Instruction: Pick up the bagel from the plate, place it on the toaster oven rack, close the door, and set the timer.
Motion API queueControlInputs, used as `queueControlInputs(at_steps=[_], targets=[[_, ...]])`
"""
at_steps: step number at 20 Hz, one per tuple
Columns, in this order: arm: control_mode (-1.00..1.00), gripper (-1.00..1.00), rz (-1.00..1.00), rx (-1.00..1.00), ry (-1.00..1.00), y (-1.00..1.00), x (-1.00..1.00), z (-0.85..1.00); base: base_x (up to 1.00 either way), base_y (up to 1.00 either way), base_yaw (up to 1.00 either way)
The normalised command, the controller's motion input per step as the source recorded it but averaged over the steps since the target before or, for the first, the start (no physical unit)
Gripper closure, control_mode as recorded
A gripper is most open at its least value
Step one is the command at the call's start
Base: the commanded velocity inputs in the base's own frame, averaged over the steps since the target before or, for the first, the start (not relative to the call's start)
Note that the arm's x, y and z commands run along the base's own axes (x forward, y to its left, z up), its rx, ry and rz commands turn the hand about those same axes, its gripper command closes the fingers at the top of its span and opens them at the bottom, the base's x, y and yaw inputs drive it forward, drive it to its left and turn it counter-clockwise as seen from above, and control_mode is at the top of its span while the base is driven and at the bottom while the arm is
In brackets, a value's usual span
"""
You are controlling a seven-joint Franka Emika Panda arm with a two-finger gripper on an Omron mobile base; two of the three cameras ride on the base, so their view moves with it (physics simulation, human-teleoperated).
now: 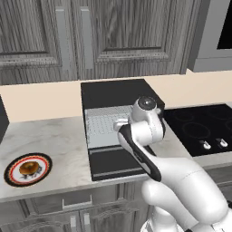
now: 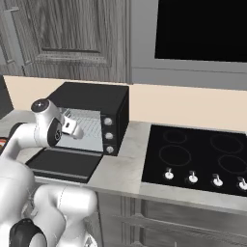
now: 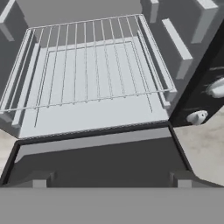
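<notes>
Looking from left base: bagel (image 1: 29,167) lies on plate (image 1: 28,169), on the worktop (image 1: 54,140) left of the oven, well apart from the hand.
Right base: three knobs (image 2: 108,135) beside the cavity.
Hand camera: toaster oven rack (image 3: 87,65) bare, door (image 3: 98,155) dropped flat.
Hand (image 3: 111,180): released, empty, aimed into the cavity.

toaster oven (image 1: 118,93) at the back of the counter (image 1: 59,136), its door (image 1: 113,163) folded down flat in front; toaster oven rack (image 3: 87,65) inside the cavity. plate (image 1: 12,174) on the counter well left of the oven, bagel (image 1: 28,167) on it. cooktop (image 2: 202,157) right of the oven; cabinets (image 1: 68,36) above.
</notes>
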Motion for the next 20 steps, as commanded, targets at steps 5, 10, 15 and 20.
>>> queueControlInputs(at_steps=[5,10,15,20], targets=[[-1.00,-1.00,0.09,-0.04,-0.07,0.00,0.07,-0.15,0.00,0.00,0.00],[-1.00,-1.00,0.13,0.00,-0.13,0.00,0.00,-0.26,0.00,0.00,0.00],[-1.00,-1.00,0.07,0.00,-0.08,0.00,0.00,-0.15,0.00,0.00,0.00],[-1.00,-1.00,0.00,0.00,0.00,0.00,0.18,0.00,0.00,0.00,0.00]])
